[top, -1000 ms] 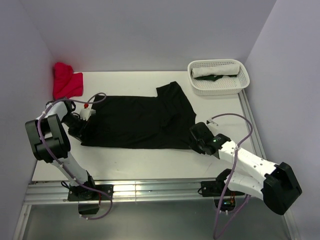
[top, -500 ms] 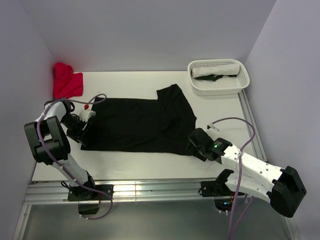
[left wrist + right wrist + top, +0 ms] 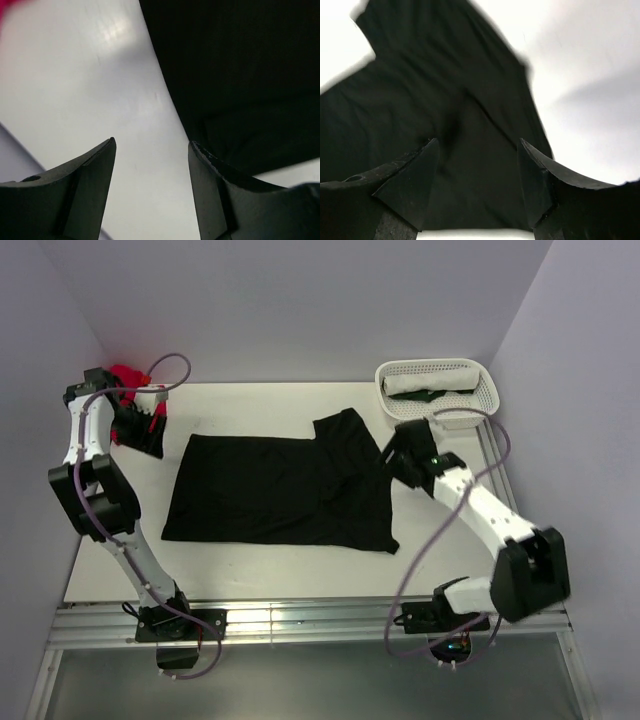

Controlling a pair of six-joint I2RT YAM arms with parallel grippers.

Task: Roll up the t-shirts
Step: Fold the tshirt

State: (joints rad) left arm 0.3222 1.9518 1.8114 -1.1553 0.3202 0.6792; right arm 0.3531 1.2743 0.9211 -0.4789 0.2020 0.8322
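Your black short-sleeved fabric t-shirt (image 3: pixel 280 490) lies spread flat in the middle of the white table (image 3: pixel 260 565), a sleeve pointing toward the far right. Since a second ago its near right corner has drawn out to a sharper point and its left edge runs straighter.

Both arms have left the shirt. The left arm (image 3: pixel 85 440) has swung from the shirt's left edge up to the far left corner. The right arm (image 3: pixel 470 500) has gone from the near right corner to beside the sleeve, near the white perforated plastic basket (image 3: pixel 440 417).

The left gripper (image 3: pixel 152 145) has its fingers spread over bare table just beside the shirt's edge, pinching nothing. The right gripper (image 3: pixel 479 142) is likewise spread, above the black cloth and not holding it.

The left arm and its cable cover much of the crumpled red fabric shirt (image 3: pixel 127 374). In the basket you see a rolled white shirt (image 3: pixel 430 380) and only a sliver of a dark green one (image 3: pixel 425 397). The right wrist view is blurred, and from above neither gripper's fingers can be made out.
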